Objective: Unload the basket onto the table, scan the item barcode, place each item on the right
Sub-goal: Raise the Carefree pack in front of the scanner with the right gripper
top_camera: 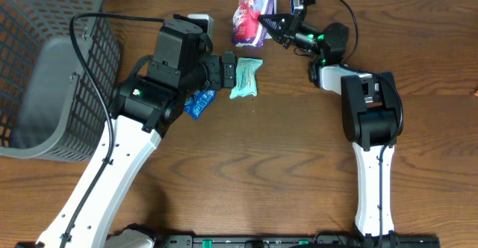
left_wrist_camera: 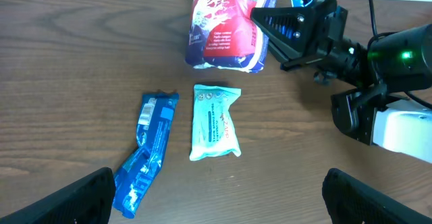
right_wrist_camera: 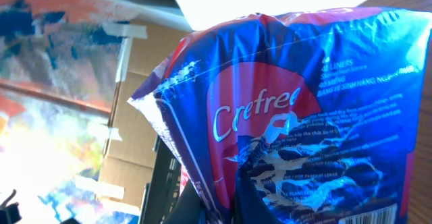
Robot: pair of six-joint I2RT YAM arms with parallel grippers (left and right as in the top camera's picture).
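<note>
liner package (top_camera: 249, 18) (red and purple, its print filling the right wrist view) is at the far middle of the tabletop (top_camera: 284, 151); lifted or resting, i cannot tell. right pincer (top_camera: 270, 25) is clamped tight on its right edge. left pincer (top_camera: 230, 70) is spread wide, holding nothing, over a teal packet (top_camera: 246, 78), with a blue packet (top_camera: 199, 102) just left of it.

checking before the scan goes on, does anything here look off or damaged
Nothing is spilled or broken. The blue packet lies crumpled and slanted beside the straighter teal packet, and the purple-and-red pack is creased where the right gripper pinches it. The left gripper hangs open above the two packets.
</note>
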